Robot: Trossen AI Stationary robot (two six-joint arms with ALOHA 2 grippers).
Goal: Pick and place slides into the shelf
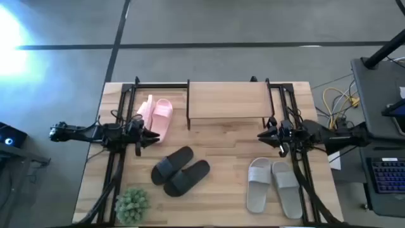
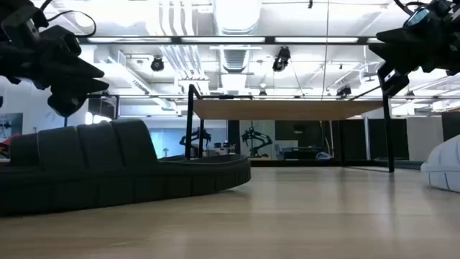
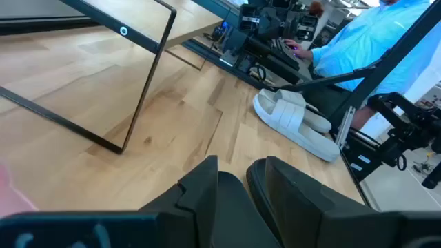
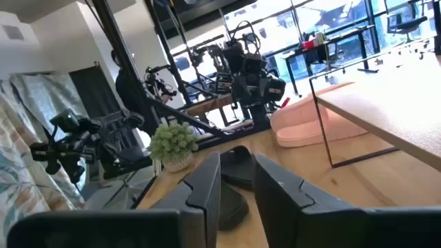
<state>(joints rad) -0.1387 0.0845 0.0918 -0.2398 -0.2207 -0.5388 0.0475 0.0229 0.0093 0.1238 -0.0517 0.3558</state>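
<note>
The shelf [image 1: 226, 101] stands at the table's far middle, on thin black legs. The pink slides [image 1: 157, 116] lie left of it, one leaning on the other. The black slides [image 1: 180, 171] lie near the table's middle, and the light grey slides [image 1: 273, 185] rest flat near the right front. My left gripper [image 1: 152, 135] hovers partly open, just near of the pink slides and above the table. My right gripper [image 1: 261, 135] hovers slightly open, near of the shelf's right end. The right wrist view shows the pink slide [image 4: 310, 120] and a black slide [image 4: 234, 162]. The left wrist view shows the grey slides [image 3: 296, 120].
A small potted plant [image 1: 133, 204] stands at the near left corner. Black arm frames run along both table sides. A person in blue [image 3: 372, 34] sits beyond the right edge by a desk with a keyboard [image 1: 386, 174]. Bare wood lies between the shelf and the slides.
</note>
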